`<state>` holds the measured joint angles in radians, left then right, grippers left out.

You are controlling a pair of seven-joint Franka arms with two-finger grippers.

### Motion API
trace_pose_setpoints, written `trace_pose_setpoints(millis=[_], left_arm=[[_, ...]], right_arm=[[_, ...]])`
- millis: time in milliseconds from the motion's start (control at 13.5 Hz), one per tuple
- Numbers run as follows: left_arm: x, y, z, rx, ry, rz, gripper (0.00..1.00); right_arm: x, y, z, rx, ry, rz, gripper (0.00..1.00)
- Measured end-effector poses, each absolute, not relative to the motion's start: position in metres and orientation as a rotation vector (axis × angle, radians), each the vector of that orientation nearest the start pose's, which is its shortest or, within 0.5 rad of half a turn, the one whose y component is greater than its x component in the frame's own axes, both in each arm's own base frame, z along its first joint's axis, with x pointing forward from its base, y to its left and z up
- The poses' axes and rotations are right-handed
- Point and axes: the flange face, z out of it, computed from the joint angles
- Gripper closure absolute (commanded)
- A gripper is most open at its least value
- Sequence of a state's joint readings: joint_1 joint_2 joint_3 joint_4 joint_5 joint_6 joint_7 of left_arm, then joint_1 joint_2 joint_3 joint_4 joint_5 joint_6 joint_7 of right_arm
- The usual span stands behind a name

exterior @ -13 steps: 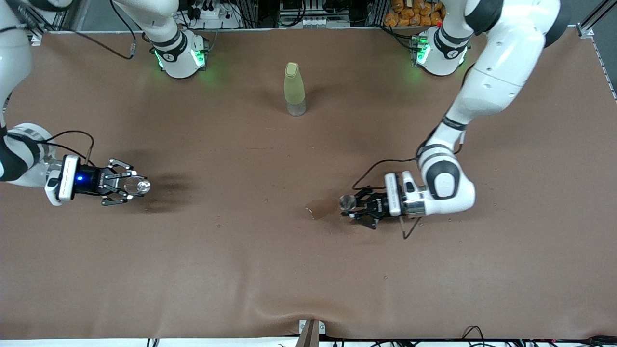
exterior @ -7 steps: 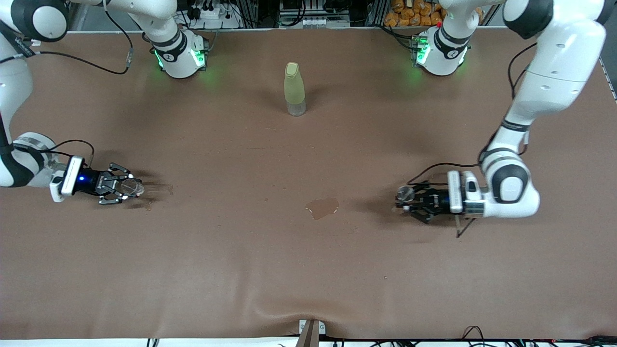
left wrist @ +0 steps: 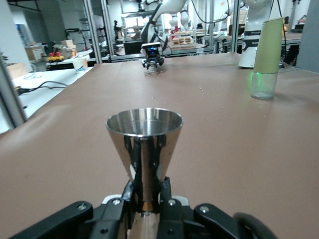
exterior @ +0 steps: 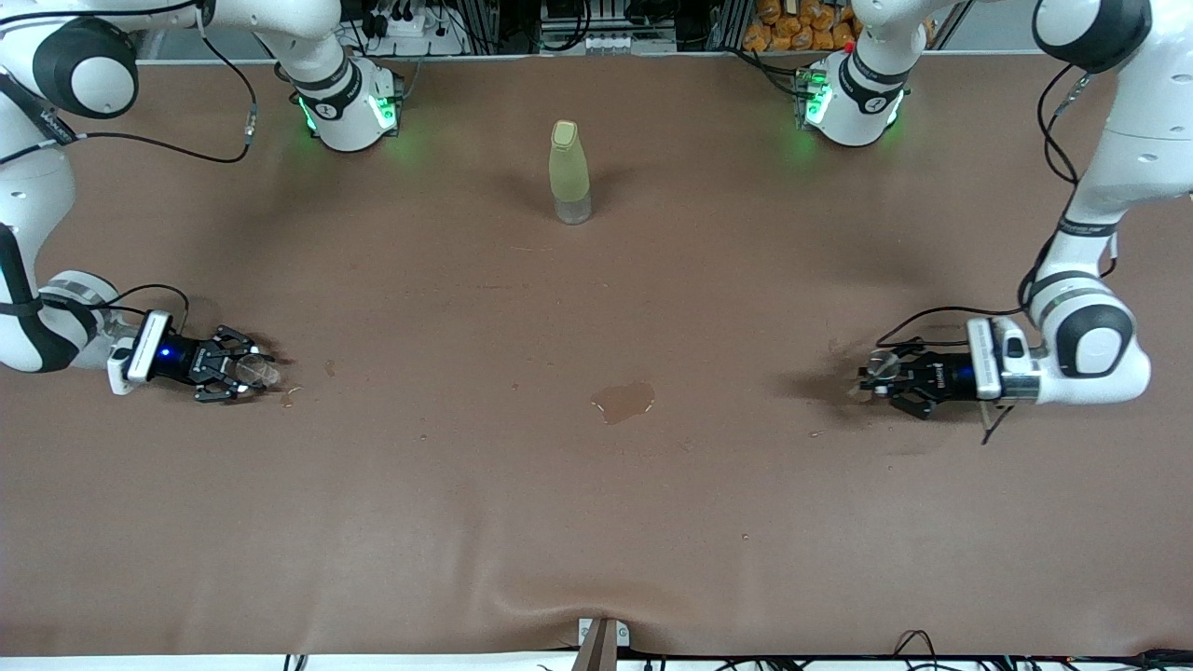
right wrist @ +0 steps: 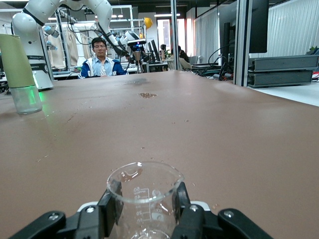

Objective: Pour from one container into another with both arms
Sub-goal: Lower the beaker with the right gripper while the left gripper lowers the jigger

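Front view: my two arms are spread wide apart, one gripper at each end of the brown table (exterior: 596, 522).
Left gripper (exterior: 881, 376): raised above the table near the left arm's end, fingers clamped on the stem of a metal cone cup (left wrist: 144, 144).
Metal cone cup: upright in my left wrist view, wide mouth up, shiny inside; I cannot tell whether anything is in it.
Left fingers (left wrist: 164, 191): narrow, pressed against the cup's thin lower part from both sides.
Right gripper (exterior: 244, 368): low at the table near the right arm's end, closed around a clear glass beaker (right wrist: 144, 196).
Clear glass beaker: upright, printed scale marks facing my right wrist camera, with drops on the glass.
Right fingers (right wrist: 113, 201): hugging the beaker's wall on both sides, holding it.
Bottle (exterior: 569, 172): pale yellow-green with a clear base, standing upright between the two arm bases, well apart from both grippers.
Puddle (exterior: 623, 402): a small brownish wet patch on the table about midway between my grippers, nearer to the front camera than the bottle.
Small spots (exterior: 328, 367): a few dark marks on the table just beside the right gripper.
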<state>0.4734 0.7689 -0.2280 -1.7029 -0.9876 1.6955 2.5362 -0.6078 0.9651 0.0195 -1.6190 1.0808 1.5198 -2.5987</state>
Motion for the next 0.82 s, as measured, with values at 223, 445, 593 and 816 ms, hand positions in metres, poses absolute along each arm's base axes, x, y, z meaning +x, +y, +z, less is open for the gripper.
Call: trace_pose_setpoints(millis=[223, 445, 593, 816], left_arm=[[0.593, 0.133, 0.156, 1.388, -1.493, 1.08, 1.0], [0.578, 0.148, 0.131, 1.406, -1.422, 1.081, 1.0], [0.569, 0.15, 0.109, 1.409, -1.373, 1.074, 1.0], [0.565, 0.15, 0.1, 1.408, -1.354, 1.07, 1.0]], right_arm=[[0.536, -0.24, 0.065, -1.482, -1.228, -1.187, 0.0], [0.54, -0.244, 0.076, -1.437, -1.23, -1.209, 0.0], [0.542, -0.249, 0.086, -1.413, -1.222, -1.216, 0.0], [0.552, -0.263, 0.117, -1.451, -1.213, -1.137, 0.0]])
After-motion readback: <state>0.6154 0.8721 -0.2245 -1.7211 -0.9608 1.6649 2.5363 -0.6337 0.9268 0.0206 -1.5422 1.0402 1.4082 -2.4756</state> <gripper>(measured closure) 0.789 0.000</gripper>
